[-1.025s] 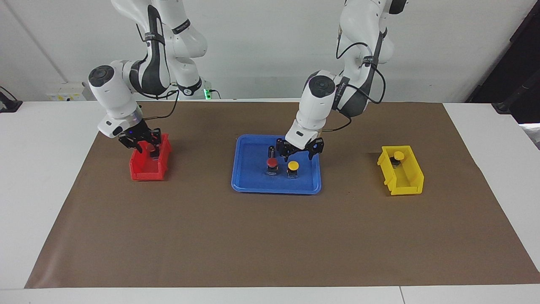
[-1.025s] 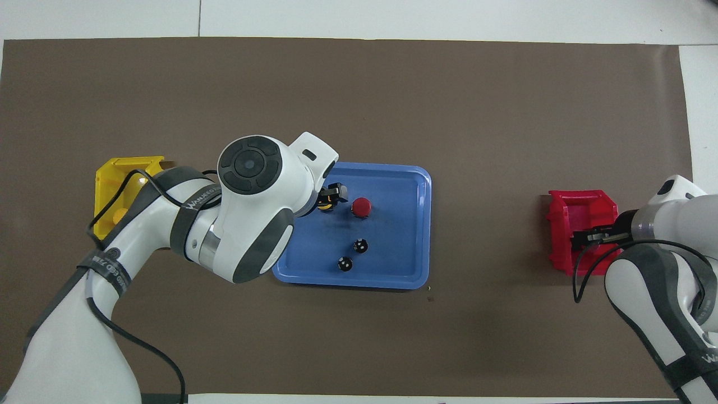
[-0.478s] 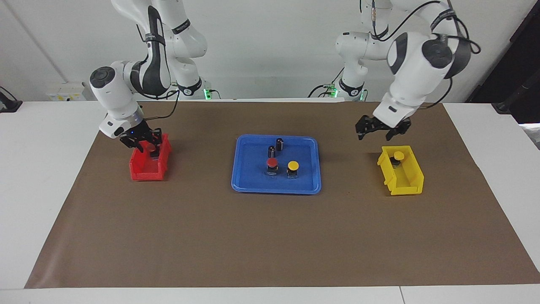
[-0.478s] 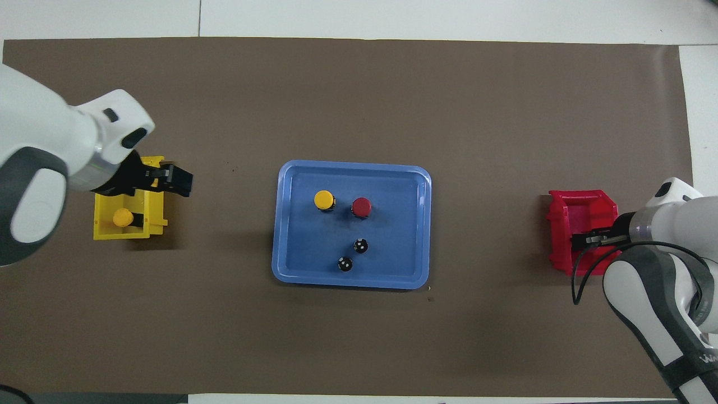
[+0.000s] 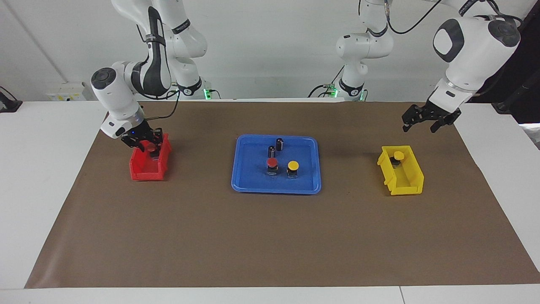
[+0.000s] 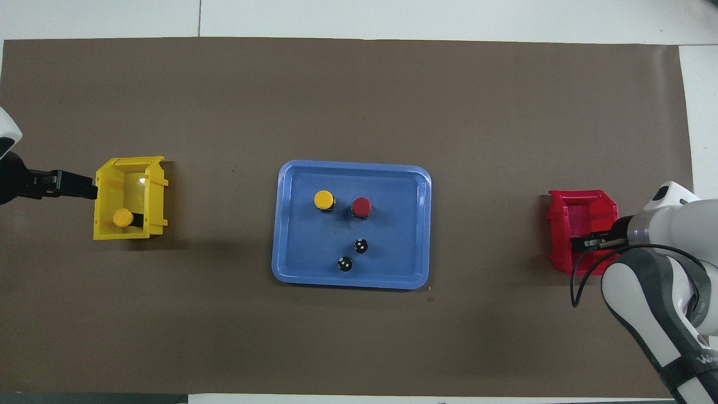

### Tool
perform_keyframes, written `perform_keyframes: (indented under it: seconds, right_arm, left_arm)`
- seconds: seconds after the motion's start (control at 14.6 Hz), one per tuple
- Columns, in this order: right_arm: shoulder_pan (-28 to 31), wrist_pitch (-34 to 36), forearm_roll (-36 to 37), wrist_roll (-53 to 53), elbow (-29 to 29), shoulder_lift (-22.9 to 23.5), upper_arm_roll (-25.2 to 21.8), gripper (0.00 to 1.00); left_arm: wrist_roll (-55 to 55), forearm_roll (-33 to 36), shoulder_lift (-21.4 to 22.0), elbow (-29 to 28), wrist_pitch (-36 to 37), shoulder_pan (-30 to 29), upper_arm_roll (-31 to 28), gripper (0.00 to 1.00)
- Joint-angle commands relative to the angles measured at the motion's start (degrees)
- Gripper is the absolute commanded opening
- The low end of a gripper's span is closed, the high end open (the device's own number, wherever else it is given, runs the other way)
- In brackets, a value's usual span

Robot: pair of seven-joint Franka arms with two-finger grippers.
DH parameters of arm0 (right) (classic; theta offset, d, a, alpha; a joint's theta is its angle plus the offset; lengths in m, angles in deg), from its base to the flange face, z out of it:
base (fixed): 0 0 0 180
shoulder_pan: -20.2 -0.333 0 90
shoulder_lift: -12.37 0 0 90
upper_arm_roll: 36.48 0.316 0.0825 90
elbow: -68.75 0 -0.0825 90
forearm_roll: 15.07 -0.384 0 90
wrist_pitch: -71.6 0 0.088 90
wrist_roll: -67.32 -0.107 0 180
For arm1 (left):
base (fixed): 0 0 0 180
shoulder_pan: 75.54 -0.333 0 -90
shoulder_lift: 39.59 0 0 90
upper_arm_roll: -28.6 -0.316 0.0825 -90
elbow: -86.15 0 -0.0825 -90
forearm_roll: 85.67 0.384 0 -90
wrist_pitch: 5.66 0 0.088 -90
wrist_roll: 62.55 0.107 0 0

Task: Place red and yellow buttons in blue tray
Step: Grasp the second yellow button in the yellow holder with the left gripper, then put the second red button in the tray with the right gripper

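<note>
The blue tray (image 5: pixel 253 177) lies mid-table and also shows in the overhead view (image 6: pixel 398 235). In it stand a red button (image 5: pixel 272 163) and a yellow button (image 5: pixel 292 166). A second yellow button (image 5: pixel 398 156) sits in the yellow bin (image 5: pixel 407 179). A second red button (image 5: pixel 149 146) sits in the red bin (image 5: pixel 145 171). My right gripper (image 5: pixel 145 144) is down in the red bin around that button, which is hidden under it in the overhead view (image 6: pixel 580 242). My left gripper (image 5: pixel 426 122) is open, empty and raised beside the yellow bin, toward the left arm's end.
Two dark capless cylinders (image 5: pixel 279 144) (image 5: pixel 272 151) stand in the tray, nearer to the robots than the buttons. A brown mat (image 5: pixel 270 240) covers the table. The yellow bin (image 6: pixel 129 168) and the red bin (image 6: pixel 583 202) sit at either end of it.
My left gripper left the yellow button in the tray, rose and swung out past the yellow bin toward its end of the table. My right gripper stayed at the red bin, shifting slightly.
</note>
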Motion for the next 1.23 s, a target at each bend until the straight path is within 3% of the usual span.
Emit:
perform_keyframes:
  seconds: [0.0,0.14,0.34,0.55,0.75,0.96,1.16]
  right_arm:
    - [1.4,-1.4,-1.3,2.3,-1.5,-1.3,0.5,0.51]
    - [1.5,-1.4,-1.3,2.7,-1.6,-1.4,0.5,0.44]
    - [1.4,-1.2,-1.3,2.6,-1.8,-1.4,0.5,0.28]
    - [1.2,0.7,-1.3,2.4,0.8,-0.8,0.6,0.25]
    - [0.9,9.8,-1.2,2.2,8.8,1.5,0.6,0.25]
    - [0.6,17.4,-0.8,0.9,16.3,2.2,1.4,0.26]
    - [-5.8,26.3,0.3,-7.6,28.2,5.9,1.5,0.27]
  left_arm:
    - [0.2,0.9,0.8,-5.6,-6.4,-0.6,0.9,0.93]
    - [0.3,0.9,0.1,-8.1,-9.9,-0.6,0.9,0.78]
    - [0.0,0.9,-1.7,-10.9,-15.2,-1.0,0.9,0.77]
    - [0.6,0.9,-4.2,-12.4,-18.7,-2.3,0.9,0.77]
    - [1.9,0.9,-4.6,-15.7,-22.5,-3.6,0.9,0.77]
    - [1.1,0.9,-4.7,-15.4,-22.6,-2.9,1.1,0.76]
    - [0.9,0.8,-4.6,-15.6,-22.2,-2.1,1.1,0.68]
